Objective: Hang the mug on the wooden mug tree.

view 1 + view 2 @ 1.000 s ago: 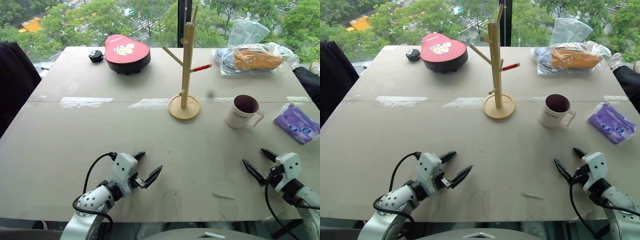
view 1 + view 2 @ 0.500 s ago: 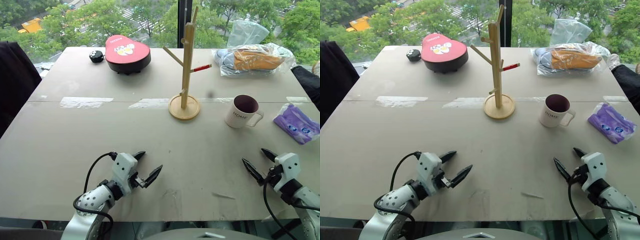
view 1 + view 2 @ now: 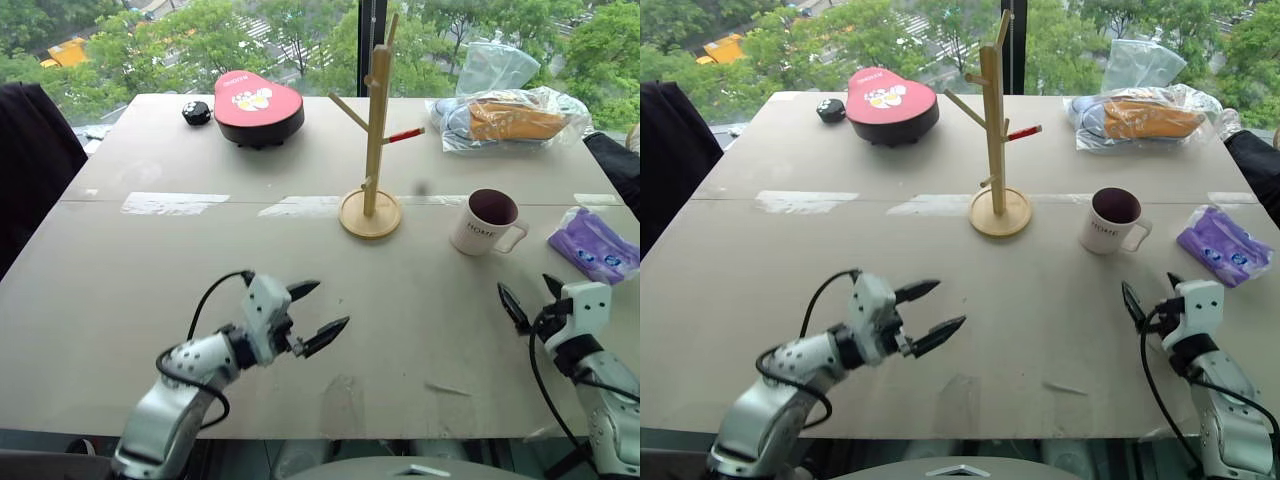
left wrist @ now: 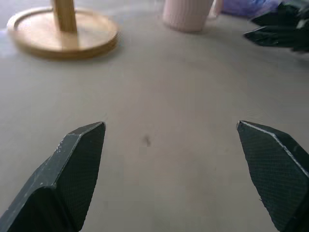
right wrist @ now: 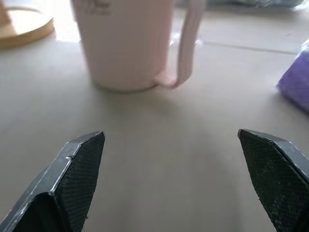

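You get one legible word: "HOME", small dark capitals on the white side of the mug (image 3: 486,222), which stands upright just right of the wooden mug tree (image 3: 372,140). Left of the tree and farther back, the red-topped case (image 3: 258,104) carries a short line of white lettering near its far edge above a cartoon graphic; you can't make out the letters. Markings on the purple packet (image 3: 594,246), right of the mug, are unreadable.

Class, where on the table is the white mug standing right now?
In the left eye view, the mug stands upright on the table's right half, between the wooden mug tree and the purple packet, handle toward the packet.
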### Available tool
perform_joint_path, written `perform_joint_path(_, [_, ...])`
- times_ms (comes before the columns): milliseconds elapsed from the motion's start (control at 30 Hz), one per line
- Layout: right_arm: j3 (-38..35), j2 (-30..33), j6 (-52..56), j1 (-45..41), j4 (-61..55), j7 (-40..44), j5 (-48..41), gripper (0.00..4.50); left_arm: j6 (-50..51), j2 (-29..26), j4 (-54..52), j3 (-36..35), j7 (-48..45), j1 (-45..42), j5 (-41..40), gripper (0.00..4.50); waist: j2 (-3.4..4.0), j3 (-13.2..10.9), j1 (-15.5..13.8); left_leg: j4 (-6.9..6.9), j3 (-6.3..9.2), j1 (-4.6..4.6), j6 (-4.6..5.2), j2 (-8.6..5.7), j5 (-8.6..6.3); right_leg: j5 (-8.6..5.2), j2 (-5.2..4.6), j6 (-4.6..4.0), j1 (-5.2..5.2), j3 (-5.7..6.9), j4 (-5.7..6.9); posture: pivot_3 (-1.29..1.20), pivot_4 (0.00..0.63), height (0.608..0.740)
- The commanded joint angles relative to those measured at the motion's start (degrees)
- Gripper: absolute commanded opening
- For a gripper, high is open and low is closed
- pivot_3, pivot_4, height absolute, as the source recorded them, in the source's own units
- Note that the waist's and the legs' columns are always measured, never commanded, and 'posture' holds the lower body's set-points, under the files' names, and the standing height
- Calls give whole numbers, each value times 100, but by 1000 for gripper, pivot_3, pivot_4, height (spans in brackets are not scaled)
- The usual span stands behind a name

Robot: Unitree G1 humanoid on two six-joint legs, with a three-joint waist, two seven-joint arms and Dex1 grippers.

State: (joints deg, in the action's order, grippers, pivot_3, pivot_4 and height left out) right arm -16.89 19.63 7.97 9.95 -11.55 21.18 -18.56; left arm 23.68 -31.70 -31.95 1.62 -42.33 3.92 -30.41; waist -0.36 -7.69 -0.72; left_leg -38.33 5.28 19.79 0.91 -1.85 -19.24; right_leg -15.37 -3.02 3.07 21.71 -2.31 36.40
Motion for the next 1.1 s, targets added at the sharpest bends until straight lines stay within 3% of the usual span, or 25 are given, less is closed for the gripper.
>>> perform_joint_path(33, [-187, -148, 230, -292, -89, -685, 170, 4489, 586, -280, -465, 61, -245, -555, -544, 4464, 5, 4, 16, 1, -5, 0, -1, 0, 1, 0, 6, 0, 4, -1, 4, 0, 150, 740])
perform_joint_path(367, [-5, -512, 233, -1042, 282, -1152, 272, 4489, 988, -312, -360, 488, -181, -1636, -473, 4464, 6, 3, 140, 1, -18, 6, 1, -9, 0, -1, 25, 0, 16, -8, 0, 0, 150, 740])
perform_joint_path(967, [215, -681, -463, -2035, 1737, -1377, 810, 4489, 950, -144, -275, 481, 75, -1742, -109, 4464, 6, 3, 152, -2, -22, 3, 1, -8, 1, -1, 30, 0, 21, -13, 10, 0, 150, 740])
perform_joint_path(1067, [137, -620, -580, -2168, 1936, -1325, 757, 3697, 949, -131, -310, 485, 111, -1733, -84, 4500, 6, 3, 159, -2, -24, 4, 1, -8, 1, -1, 28, 0, 21, -15, 8, 0, 150, 740])
perform_joint_path(1100, [137, -590, -611, -2213, 1981, -1205, 686, 3070, 956, -115, -326, 486, 131, -1729, -87, 4500, 6, 3, 159, -2, -24, 4, 1, -9, 1, -1, 28, 0, 21, -15, 8, 0, 150, 740])
